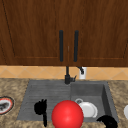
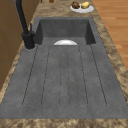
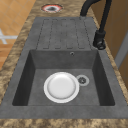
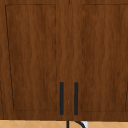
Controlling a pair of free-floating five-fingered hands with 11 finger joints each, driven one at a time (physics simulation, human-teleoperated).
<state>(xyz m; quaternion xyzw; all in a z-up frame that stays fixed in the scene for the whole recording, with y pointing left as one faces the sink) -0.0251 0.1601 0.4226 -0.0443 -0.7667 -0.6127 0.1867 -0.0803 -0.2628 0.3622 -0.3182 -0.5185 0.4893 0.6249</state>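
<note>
Your left hand (image 1: 40, 108) hovers over the sink's (image 1: 30, 92) draining board, front-left of the white plate (image 1: 88, 109); fingers look straight, pointing up, holding nothing. Right hand (image 1: 108, 121) sits at the sink's front rim, just front-right of the plate, so it's the nearer one. Can't tell its fingers. Plate lies flat in the basin beside the drain (image 3: 82, 80); round, no long axis. Red ball (image 1: 67, 114) sits front-left of the plate.

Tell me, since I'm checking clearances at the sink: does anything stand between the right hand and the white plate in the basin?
Nothing visible does. The right hand hangs at the sink's front right edge, and the white plate lies flat on the basin floor, up and left of it. The red ball sits left of the plate, off that line.
</note>
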